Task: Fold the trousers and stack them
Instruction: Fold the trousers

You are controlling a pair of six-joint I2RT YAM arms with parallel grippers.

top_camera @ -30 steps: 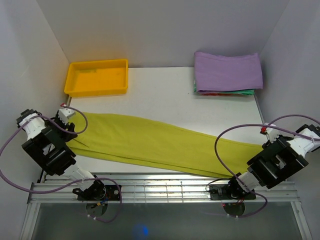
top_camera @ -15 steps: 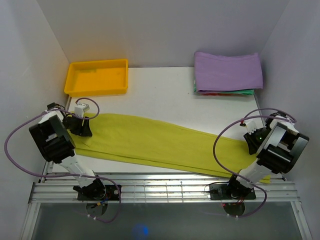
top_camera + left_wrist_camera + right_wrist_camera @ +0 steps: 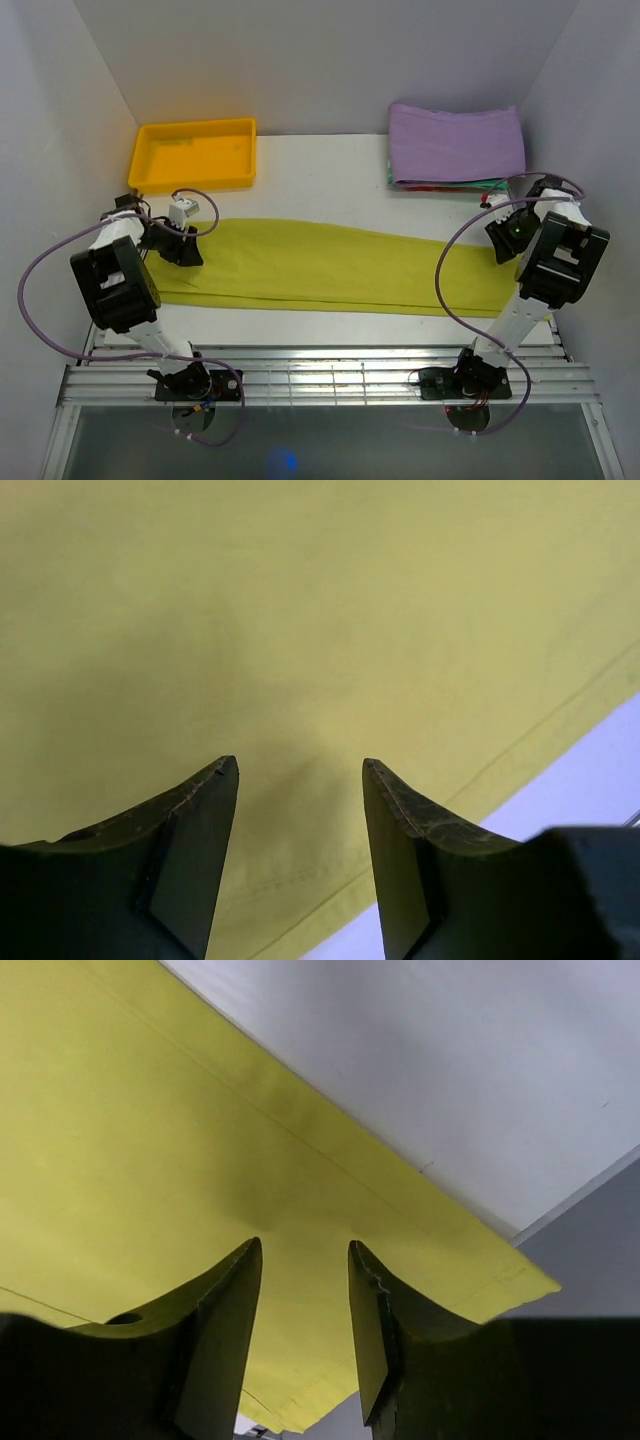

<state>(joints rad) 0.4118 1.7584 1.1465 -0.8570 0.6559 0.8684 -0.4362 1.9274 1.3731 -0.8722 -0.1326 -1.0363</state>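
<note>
Trousers [image 3: 320, 268] lie flat on the table [image 3: 320, 180], long axis running left to right, with one end beneath each of my arms. My left gripper [image 3: 300, 770] hangs over the left end, jaws apart and empty above the cloth, while my right gripper [image 3: 305, 1250] hangs over the right end near its corner, jaws parted too and holding nothing. Each arm is nearest its own end, so I judge the fold should run along that axis.
</note>
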